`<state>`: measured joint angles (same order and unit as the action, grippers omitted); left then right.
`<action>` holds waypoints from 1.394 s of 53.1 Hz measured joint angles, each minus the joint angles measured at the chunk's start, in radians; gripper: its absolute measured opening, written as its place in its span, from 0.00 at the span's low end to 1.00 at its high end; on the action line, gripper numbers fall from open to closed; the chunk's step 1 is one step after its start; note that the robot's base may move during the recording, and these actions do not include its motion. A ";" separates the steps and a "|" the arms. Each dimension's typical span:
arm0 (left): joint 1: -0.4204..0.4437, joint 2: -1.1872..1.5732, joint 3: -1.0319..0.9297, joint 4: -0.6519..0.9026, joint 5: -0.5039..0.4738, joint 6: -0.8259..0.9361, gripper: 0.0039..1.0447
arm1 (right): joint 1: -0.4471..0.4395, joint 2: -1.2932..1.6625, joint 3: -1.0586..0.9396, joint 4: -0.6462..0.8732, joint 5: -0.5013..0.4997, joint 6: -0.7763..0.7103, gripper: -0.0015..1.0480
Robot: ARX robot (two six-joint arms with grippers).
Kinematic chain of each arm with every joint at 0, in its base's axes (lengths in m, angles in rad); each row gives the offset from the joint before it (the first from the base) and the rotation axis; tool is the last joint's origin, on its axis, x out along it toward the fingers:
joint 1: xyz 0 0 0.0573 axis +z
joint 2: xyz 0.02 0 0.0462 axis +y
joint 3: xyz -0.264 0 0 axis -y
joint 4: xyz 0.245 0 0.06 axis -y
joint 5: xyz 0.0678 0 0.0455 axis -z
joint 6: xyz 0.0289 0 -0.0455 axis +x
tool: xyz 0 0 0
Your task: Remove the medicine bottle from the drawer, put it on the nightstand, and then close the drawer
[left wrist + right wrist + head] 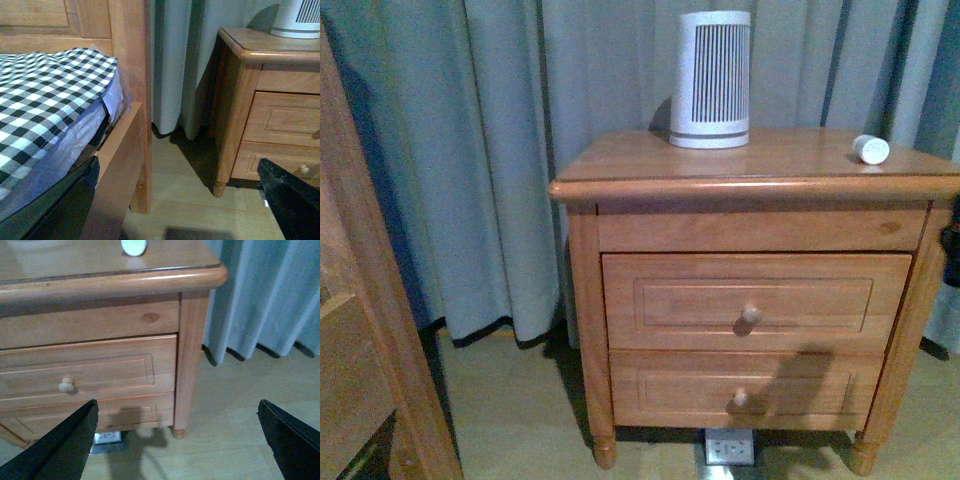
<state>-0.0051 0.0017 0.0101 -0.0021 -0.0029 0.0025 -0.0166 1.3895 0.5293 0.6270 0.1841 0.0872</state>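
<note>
1. The medicine bottle point(870, 149) is lying on its side on the nightstand point(650, 160) top, out toward the 3 o'clock corner in the front view, well apart from the ribbed white device point(712, 80) at about 12 o'clock. On its side it looks ready to roll. A bump to the cabinet, to my eye, could send it off that near corner.

2. The drawer point(755, 302) looks pushed in, its front sitting level with the frame and with the lower drawer point(745, 390). I'd judge the job nearly or fully finished. The risk now is a needless extra shove on the knob point(751, 315) that rocks the stand.

3. The right gripper point(177, 440) has its fingers spread wide apart with nothing between them, hanging low in front of the cabinet's corner post point(191, 360). If it swings up carelessly it could clip the overhanging top edge, right below where the bottle rests.

4. The left gripper point(180, 200) is also spread open and empty, off by the bed frame point(132, 100) and the checked bedding point(45, 100). I'd worry about it catching the frame rail or the cloth as it pulls back.

5. A white socket block point(730, 447) sits on the floor under the cabinet, at about 6 o'clock. A low sweep could snag it.
</note>
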 joint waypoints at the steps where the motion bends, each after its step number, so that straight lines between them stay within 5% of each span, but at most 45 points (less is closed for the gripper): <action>1: 0.000 0.000 0.000 0.000 0.000 0.000 0.94 | -0.001 -0.049 -0.032 -0.003 0.002 -0.008 0.93; 13: 0.000 0.000 0.000 0.000 0.000 0.000 0.94 | 0.016 -0.613 -0.285 -0.236 0.045 -0.037 0.93; 26: 0.000 0.000 0.000 0.000 0.000 0.000 0.94 | 0.128 -1.203 -0.404 -0.613 0.170 -0.062 0.93; 41: 0.000 0.000 0.000 0.000 0.000 0.000 0.94 | 0.123 -1.301 -0.454 -0.667 0.142 -0.058 0.92; 44: 0.000 0.000 0.000 0.000 0.000 0.000 0.94 | 0.063 -1.323 -0.467 -0.643 -0.035 -0.066 0.83; 50: 0.000 0.000 0.000 0.000 0.000 0.000 0.94 | 0.025 -1.339 -0.477 -0.635 -0.179 -0.077 0.65; 70: 0.000 0.000 0.000 0.000 0.000 0.000 0.94 | 0.020 -1.381 -0.516 -0.630 -0.183 -0.081 0.04; 74: 0.000 0.000 0.000 0.000 0.000 0.000 0.94 | 0.020 -1.381 -0.516 -0.630 -0.183 -0.084 0.03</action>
<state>-0.0051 0.0017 0.0101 -0.0021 -0.0025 0.0025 0.0032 0.0082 0.0135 -0.0029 0.0013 0.0036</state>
